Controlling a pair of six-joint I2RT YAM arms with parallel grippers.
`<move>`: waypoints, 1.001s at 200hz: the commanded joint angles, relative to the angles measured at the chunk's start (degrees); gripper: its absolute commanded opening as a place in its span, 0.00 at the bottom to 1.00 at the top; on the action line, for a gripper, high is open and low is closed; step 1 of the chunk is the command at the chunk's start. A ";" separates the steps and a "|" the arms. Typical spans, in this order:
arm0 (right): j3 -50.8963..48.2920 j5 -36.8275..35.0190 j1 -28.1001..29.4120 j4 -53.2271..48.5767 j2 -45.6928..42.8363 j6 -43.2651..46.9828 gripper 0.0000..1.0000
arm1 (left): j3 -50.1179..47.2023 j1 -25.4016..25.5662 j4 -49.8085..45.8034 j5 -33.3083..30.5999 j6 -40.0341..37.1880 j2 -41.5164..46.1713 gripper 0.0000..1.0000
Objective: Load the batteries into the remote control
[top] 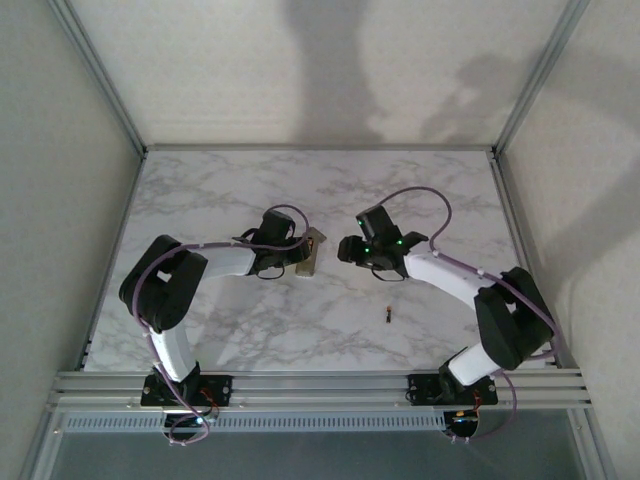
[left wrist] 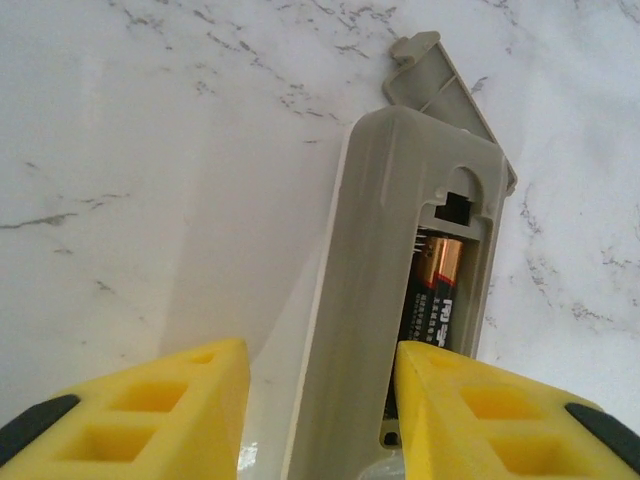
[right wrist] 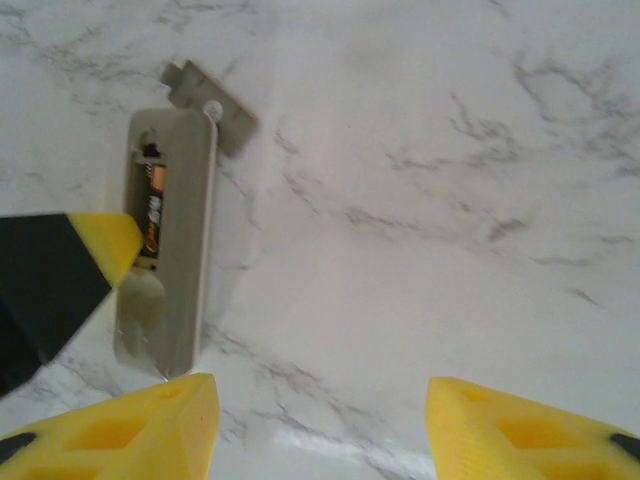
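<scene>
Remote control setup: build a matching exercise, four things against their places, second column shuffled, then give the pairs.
1. loose battery
2. second battery
3. battery cover
4. left end effector

A. inside the remote control's open compartment
B. on the table at the remote control's compartment end
C. open, over the remote control
D. alone on the table, apart from the remote control

Pairs: 1-D, 2-A, 3-B, 4-C

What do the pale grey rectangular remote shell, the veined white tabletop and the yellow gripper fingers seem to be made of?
Pale grey remote shell: probably moulded plastic, matte; moulded ribs and a clip notch.
Veined white tabletop: marble look, faint sheen; possibly printed laminate.
Yellow left gripper fingers: likely plastic, matte, with hollow square pockets.
</scene>
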State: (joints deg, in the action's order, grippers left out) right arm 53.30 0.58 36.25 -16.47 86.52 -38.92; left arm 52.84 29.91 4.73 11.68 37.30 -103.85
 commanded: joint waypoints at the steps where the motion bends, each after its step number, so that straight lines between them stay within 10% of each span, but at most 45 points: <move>1: -3.06 -3.15 -0.29 -1.86 -3.43 0.33 0.58 | 0.69 0.23 -4.52 -3.13 -0.47 1.61 0.43; 93: -6.63 -6.21 -0.28 -5.64 -9.68 0.50 0.61 | 2.08 0.23 -6.95 -3.59 -1.00 7.34 0.53; 155: -10.56 -10.90 -0.24 -13.60 -13.81 -1.97 0.50 | -0.54 0.10 -6.08 -4.05 -1.24 16.60 0.99; 200: -14.47 -11.22 -0.21 -16.13 -15.84 -4.22 0.46 | -3.48 -0.06 -4.49 -4.71 -2.64 20.71 1.00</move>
State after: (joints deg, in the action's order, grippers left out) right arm 40.75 -9.15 36.25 -29.30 71.79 -40.97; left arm 51.22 29.95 -0.73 8.67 35.97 -84.75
